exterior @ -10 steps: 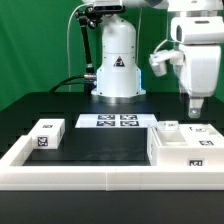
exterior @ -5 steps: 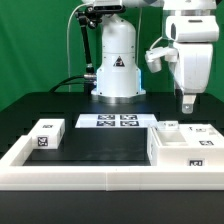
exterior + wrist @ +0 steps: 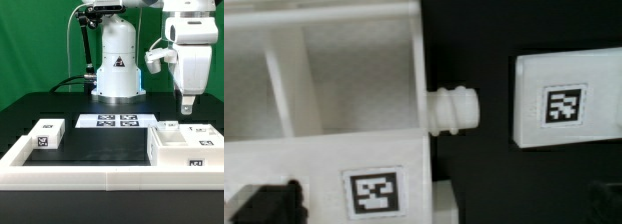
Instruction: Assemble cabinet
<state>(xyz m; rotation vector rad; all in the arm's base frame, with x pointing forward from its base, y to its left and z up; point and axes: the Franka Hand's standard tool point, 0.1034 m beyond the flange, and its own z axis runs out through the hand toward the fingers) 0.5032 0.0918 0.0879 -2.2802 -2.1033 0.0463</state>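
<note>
Hanging in the air with nothing between its fingers, the gripper (image 3: 187,104) points straight down over the exterior view's right side of the tabletop (image 3: 100,145). In the wrist view its two dark fingers (image 3: 267,206) sit at opposite edges of the picture, so the jaws stand wide apart and empty. Above the gripper, the arm's white wrist housing (image 3: 190,55) is upright, well clear of the parts below.

Directly beneath lies the cabinet shell (image 3: 183,152), a large white box with its open side up. An inner divider shows in the wrist view, and a square tag marks the near wall. A ribbed white peg (image 3: 457,108) sticks out from the shell's side toward a tagged drawer block (image 3: 566,104), with a dark gap between them.

A lone drawer block (image 3: 45,133) rests well apart at the exterior view's left. The marker board (image 3: 114,121) lies flat in front of the robot base (image 3: 117,60). A long low border rail (image 3: 90,172) runs along the front.
</note>
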